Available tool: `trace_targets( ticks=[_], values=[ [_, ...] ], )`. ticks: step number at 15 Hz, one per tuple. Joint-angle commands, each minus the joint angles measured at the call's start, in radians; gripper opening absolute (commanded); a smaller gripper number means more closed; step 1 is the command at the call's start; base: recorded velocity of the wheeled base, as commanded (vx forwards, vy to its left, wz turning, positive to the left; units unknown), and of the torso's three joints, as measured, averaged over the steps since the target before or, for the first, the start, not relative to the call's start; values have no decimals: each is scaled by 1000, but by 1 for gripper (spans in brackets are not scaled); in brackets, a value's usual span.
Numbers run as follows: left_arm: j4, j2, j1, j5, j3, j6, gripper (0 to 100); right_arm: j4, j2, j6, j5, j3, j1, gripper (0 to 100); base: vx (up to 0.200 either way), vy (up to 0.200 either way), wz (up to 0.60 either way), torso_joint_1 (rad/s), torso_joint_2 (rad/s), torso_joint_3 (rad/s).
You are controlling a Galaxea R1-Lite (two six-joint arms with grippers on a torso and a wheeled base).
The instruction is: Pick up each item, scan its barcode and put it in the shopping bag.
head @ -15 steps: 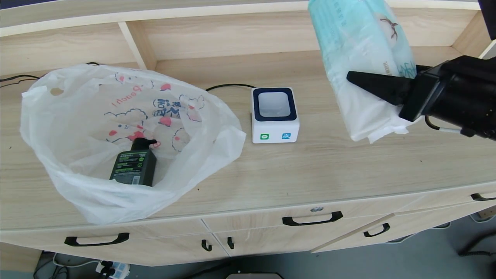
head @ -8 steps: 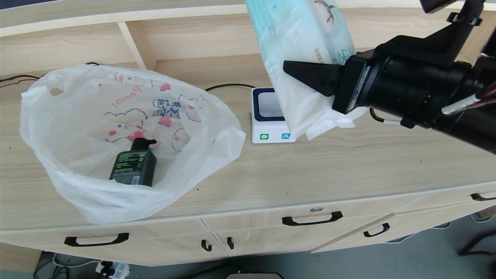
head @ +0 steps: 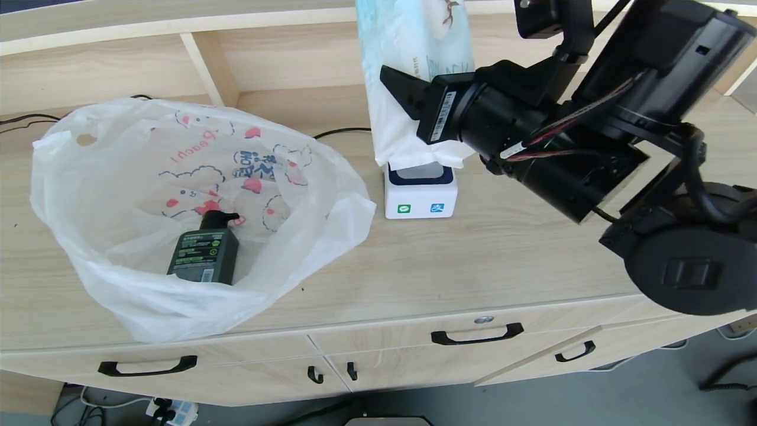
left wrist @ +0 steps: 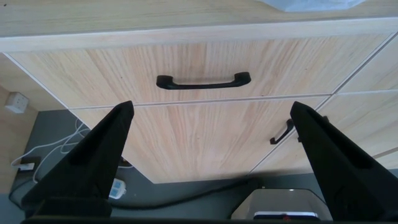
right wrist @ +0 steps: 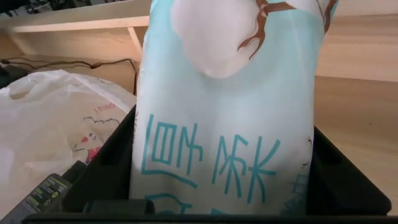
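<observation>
My right gripper (head: 408, 100) is shut on a pale blue and white tissue pack (head: 408, 65), held upright with its lower end just above the white barcode scanner (head: 420, 198) at mid-counter. The pack (right wrist: 230, 106) sits between the dark fingers in the right wrist view. To the left, the white shopping bag (head: 118, 177) lies open on the counter with a dark pump bottle (head: 204, 251) inside; the bag (right wrist: 50, 124) also appears in the right wrist view. My left gripper (left wrist: 211, 162) is open, low in front of the cabinet drawers, holding nothing.
A black cable (head: 349, 131) runs behind the scanner. Wooden shelf dividers (head: 210, 65) rise at the back of the counter (head: 473, 254). Drawers with black handles (head: 476, 337) line the front below; one handle (left wrist: 203, 81) faces the left wrist camera.
My right arm has carried the tissue pack leftward from the counter's right side until its lower end hangs over the scanner. The bag and bottle have not moved.
</observation>
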Motion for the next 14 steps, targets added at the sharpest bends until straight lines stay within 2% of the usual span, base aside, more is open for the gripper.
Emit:
trace_targets(
  ticks=[1,14],
  values=[
    [-1,0,0,0,0,1,100,-11,93,5,-4,-25,1,0,0,0,0,0,0,0],
    [-1,0,-1,0,0,1,100,-8,83,14,-8,-33,-23,0,0,0,0,0,0,0]
  ],
)
